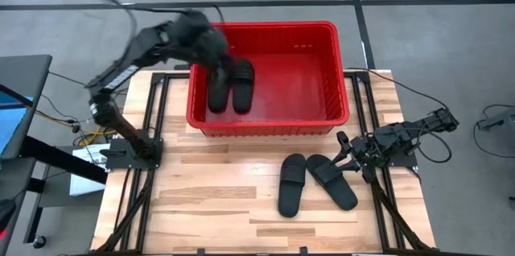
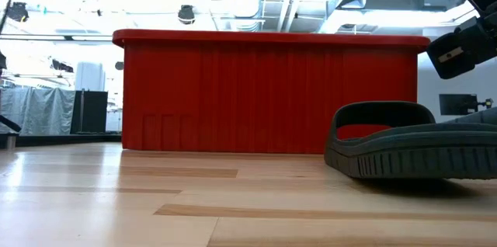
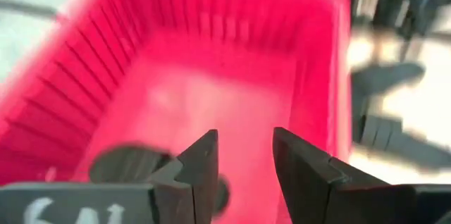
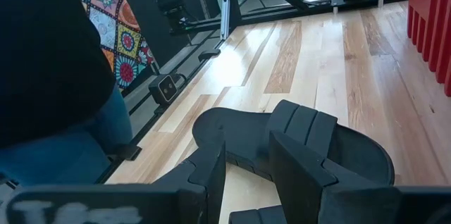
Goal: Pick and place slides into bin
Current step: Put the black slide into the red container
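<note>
The red bin point(image 1: 322, 71) stands at the table's far middle. Two black slides point(image 1: 219, 87) point(image 1: 242, 85) lie side by side on its floor, at its left end. My left gripper point(image 1: 216, 56) hovers above that end, open and empty; its wrist view point(image 3: 245, 157) looks down into the bin point(image 3: 211, 62) with one slide point(image 3: 127, 164) below. Two more slides point(image 1: 291, 183) point(image 1: 331, 180) lie on their soles on the table in front of the bin. My right gripper point(image 1: 344, 151) is open, just right of them, facing the nearer slide point(image 4: 296, 143).
Dark arm frames run along both table sides point(image 1: 137, 151) point(image 1: 386, 192). A person in a dark top and jeans point(image 4: 49, 76) stands beyond the table's near edge. Bare wood lies left of the loose slides point(image 1: 209, 200). In the low view a slide point(image 2: 411, 150) lies before the bin wall point(image 2: 264, 92).
</note>
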